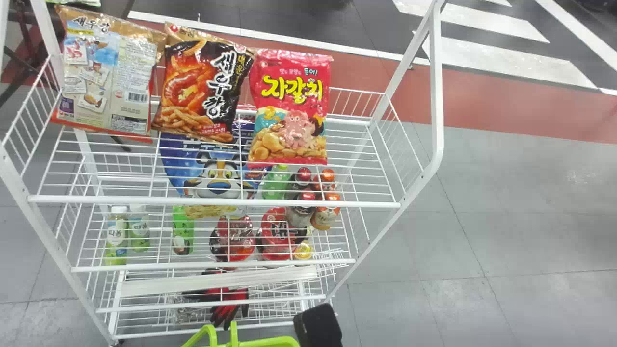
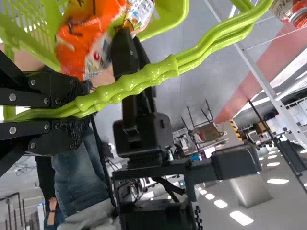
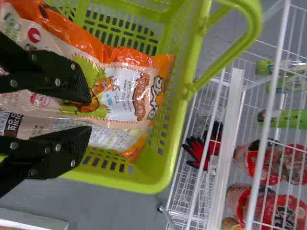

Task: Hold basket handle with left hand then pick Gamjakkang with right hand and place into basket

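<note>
Gamjakkang (image 3: 120, 91) lies in the basket (image 3: 151, 186), long axis toward the rack (image 1: 212, 200), beneath the right gripper (image 1: 318, 325) (fingers standing apart).

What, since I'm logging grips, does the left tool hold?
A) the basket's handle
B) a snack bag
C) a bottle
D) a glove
A: in the left wrist view, the left tool is closed around the green handle.

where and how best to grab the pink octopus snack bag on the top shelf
Likely by its thin top seal, from above, one finger in front and one behind: the pink bag has that seal jutting past the back rail, uncovered, and looks fuller below.
</note>
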